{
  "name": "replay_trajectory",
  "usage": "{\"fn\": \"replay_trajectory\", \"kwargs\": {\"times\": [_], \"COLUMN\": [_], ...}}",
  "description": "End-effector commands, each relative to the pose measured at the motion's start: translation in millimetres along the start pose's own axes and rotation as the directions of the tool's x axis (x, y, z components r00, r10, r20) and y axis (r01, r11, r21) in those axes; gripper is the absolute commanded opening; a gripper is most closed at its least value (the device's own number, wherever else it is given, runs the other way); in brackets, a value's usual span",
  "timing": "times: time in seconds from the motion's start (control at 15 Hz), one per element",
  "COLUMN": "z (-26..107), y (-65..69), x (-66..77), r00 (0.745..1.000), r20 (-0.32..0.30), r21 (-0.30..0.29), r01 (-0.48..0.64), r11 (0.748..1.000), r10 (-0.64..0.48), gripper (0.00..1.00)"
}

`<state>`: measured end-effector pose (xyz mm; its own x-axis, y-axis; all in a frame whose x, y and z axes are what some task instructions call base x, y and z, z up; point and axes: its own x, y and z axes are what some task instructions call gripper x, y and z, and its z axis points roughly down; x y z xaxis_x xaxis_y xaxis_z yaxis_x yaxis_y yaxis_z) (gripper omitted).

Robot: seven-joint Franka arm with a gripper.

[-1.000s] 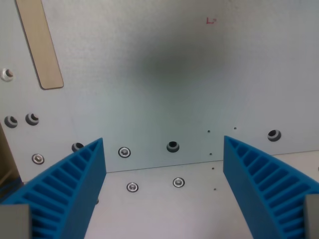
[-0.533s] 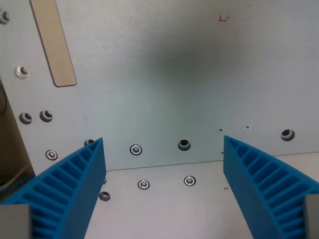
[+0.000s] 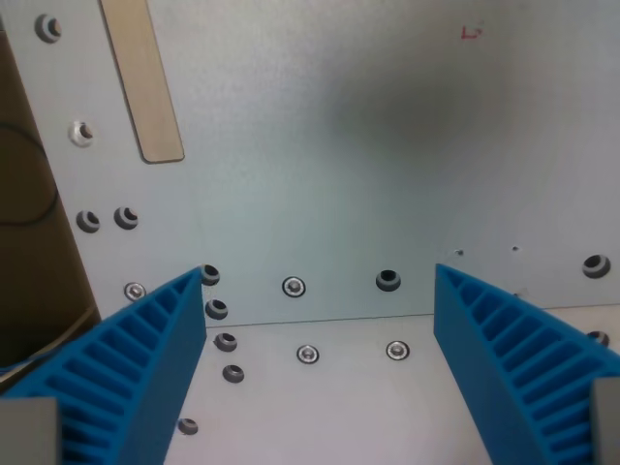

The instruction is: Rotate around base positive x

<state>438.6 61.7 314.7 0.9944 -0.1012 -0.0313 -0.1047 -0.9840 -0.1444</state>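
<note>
My gripper point(image 3: 320, 281) is open, its two blue ribbed fingers point(image 3: 126, 378) rising from the bottom corners of the wrist view with nothing between them. Below them lies a grey metal plate point(image 3: 329, 174) with several screws and holes point(image 3: 388, 280). A seam point(image 3: 320, 320) runs across the plate between the fingertips. A tan wooden strip point(image 3: 143, 82) lies on the plate at the upper left.
A brown surface point(image 3: 34, 242) borders the plate along the wrist view's left edge, with a thin dark cable point(image 3: 39, 208) curving over it. A small red mark point(image 3: 471, 32) sits at the upper right. A soft dark shadow point(image 3: 417, 107) falls on the plate's middle.
The whole scene has shifted toward the wrist view's right, so the camera has moved left. More of the brown surface and more screws show at the left. The fingers stay equally apart.
</note>
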Motion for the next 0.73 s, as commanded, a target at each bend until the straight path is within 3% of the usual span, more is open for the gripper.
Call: {"fn": "replay_trajectory", "kwargs": {"times": [0.07,0.73], "z": [-1.9,-1.9], "y": [4.7,4.7], "x": [-0.9,-0.9], "r00": [1.000,0.999], "r20": [0.009,0.021], "r21": [0.199,0.311], "r01": [0.019,0.019], "r11": [0.980,0.950], "r10": [-0.022,-0.027], "gripper": [1.00,1.00]}}
